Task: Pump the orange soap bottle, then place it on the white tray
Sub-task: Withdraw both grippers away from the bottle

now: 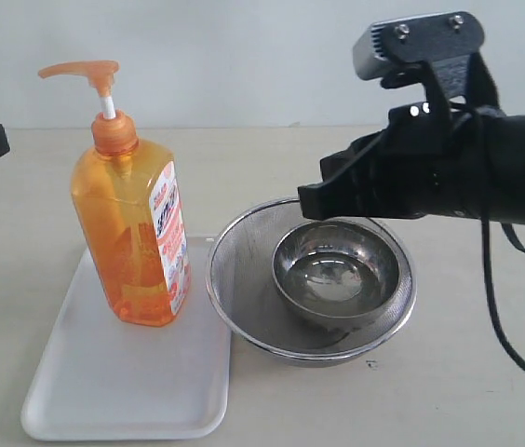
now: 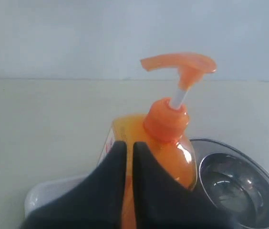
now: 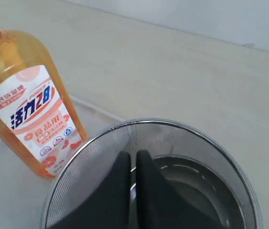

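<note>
**Status of the step.** The orange soap bottle (image 1: 132,233) stands upright on the white tray (image 1: 123,391), on its far half and nearer its right edge than its left. The placing condition is therefore judged to be met. The pump head (image 1: 81,70) is at full height on its stem. Whether a pump stroke has been delivered cannot be told.

**Grippers.** The left gripper (image 2: 129,145) is closed, finger against finger, with nothing held. It is aimed at the bottle's shoulder but, in the exterior view, is kept well apart from it, beyond the tray's left edge. The right gripper (image 1: 311,197) is likewise closed and empty. It hovers above the mesh strainer (image 1: 235,270), which carries a steel bowl (image 1: 290,251) and sits against the tray's right edge.

**Next move.** If the stroke is outstanding, closed fingers are to be brought directly above the pump head and pressed straight down. The body should be steadied, since a tall bottle may be tipped by an off-centre push. If the stroke is complete, only withdrawal clear of the bottle is called for.
</note>
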